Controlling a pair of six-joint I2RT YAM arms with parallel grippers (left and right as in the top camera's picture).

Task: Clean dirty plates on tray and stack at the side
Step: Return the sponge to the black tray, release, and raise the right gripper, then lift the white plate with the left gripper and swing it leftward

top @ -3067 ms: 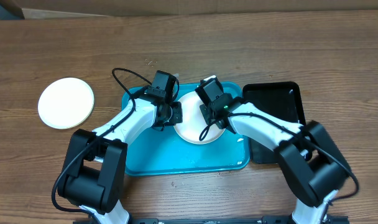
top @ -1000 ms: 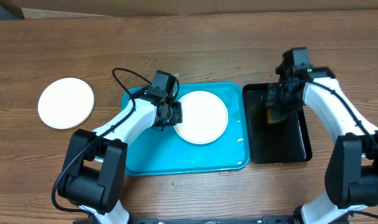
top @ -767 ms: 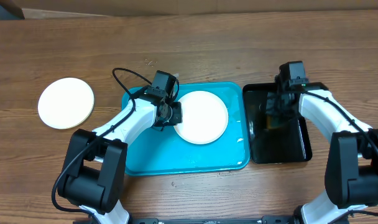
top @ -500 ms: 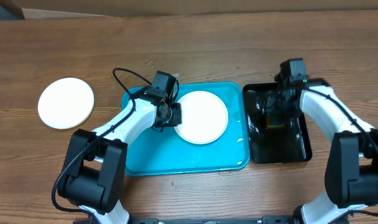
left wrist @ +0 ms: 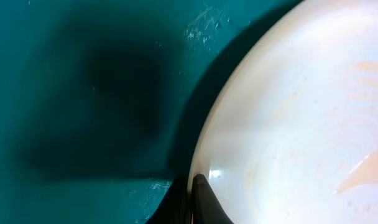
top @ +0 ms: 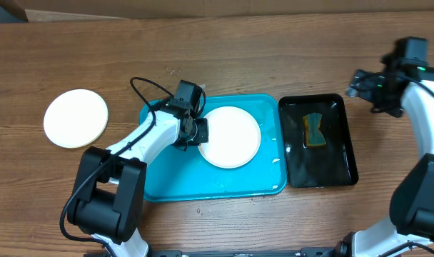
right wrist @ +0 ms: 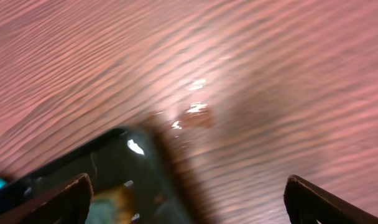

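Note:
One white dirty plate (top: 235,135) lies on the turquoise tray (top: 203,178). My left gripper (top: 200,131) is shut on that plate's left rim. In the left wrist view the two dark fingertips (left wrist: 198,202) pinch the rim of the plate (left wrist: 288,124), which carries a faint orange smear (left wrist: 363,174), and the tray (left wrist: 83,93) fills the left side. A second white plate (top: 76,118) rests on the wooden table at the far left. My right gripper (top: 363,89) hangs open over bare table beyond the black tray, empty, and in the right wrist view the right gripper (right wrist: 189,208) has its fingers spread wide.
A smaller black tray (top: 320,160) stands just right of the turquoise one, and a yellow and green sponge (top: 315,129) lies in it. Its corner (right wrist: 83,168) shows in the right wrist view. Cardboard boxes line the table's far edge.
My right gripper let go of the sponge in the black tray, opened wide, then lifted away to the back right. The left gripper and the plate have not moved.

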